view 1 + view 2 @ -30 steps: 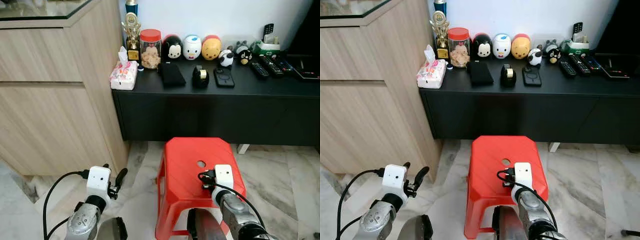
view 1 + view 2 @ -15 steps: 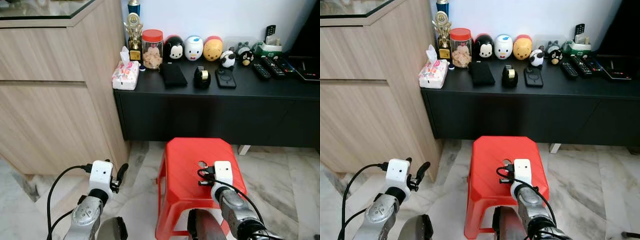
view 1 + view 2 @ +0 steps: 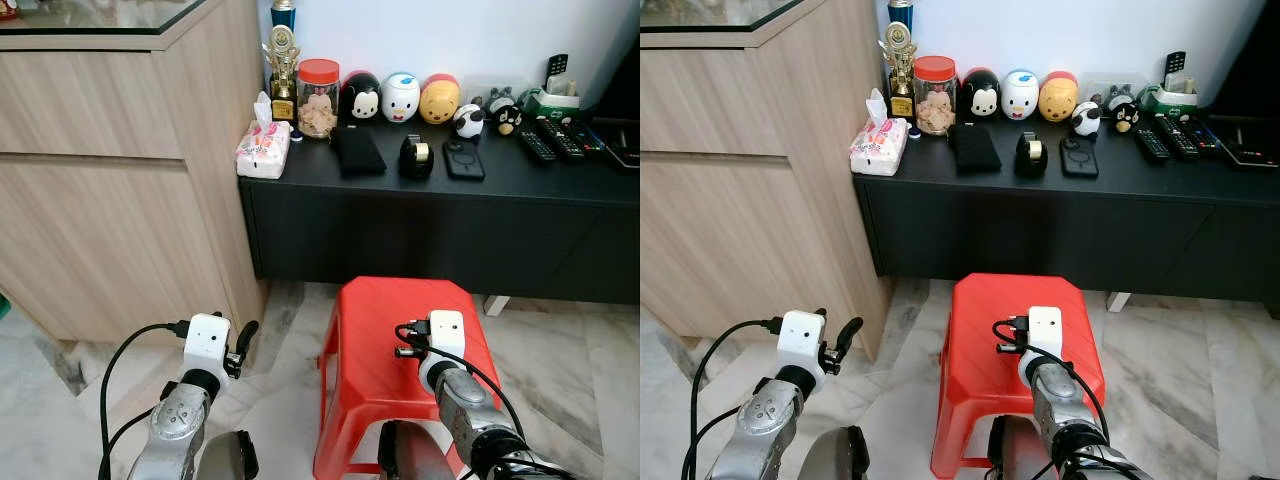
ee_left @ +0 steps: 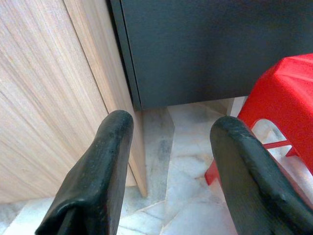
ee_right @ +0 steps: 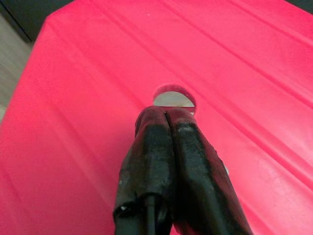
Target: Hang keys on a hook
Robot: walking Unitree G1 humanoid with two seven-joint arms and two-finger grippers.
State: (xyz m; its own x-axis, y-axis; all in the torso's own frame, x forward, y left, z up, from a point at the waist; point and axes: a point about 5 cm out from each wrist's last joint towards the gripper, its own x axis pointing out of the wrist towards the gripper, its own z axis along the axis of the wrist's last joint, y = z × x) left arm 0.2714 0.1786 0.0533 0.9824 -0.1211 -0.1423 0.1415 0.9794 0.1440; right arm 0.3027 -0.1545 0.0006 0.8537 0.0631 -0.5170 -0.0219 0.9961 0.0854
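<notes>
My right gripper [image 5: 166,115] is shut, its two black fingers pressed together with nothing visible between them. It hovers just over the top of a red plastic stool [image 3: 400,330], near the stool's round hole [image 5: 174,96]. My left gripper [image 4: 171,127] is open and empty. It is held low to the left of the stool and points at the gap between a wooden cabinet [image 4: 58,88] and the dark front of a black console [image 4: 195,44]. One left finger [image 3: 245,335] sticks out beside the white wrist camera.
The low black console [image 3: 440,180] along the white wall carries a tissue pack [image 3: 263,150], a trophy [image 3: 283,62], a red-lidded jar [image 3: 318,97], round toy figures, a black pouch [image 3: 358,150], a phone [image 3: 463,158] and remotes [image 3: 560,140]. A tall wooden cabinet [image 3: 110,200] stands left. The floor is marble.
The whole picture has shifted a little to the right, so the camera has moved. Both arms keep about the same pose, right gripper still shut, left still open.
</notes>
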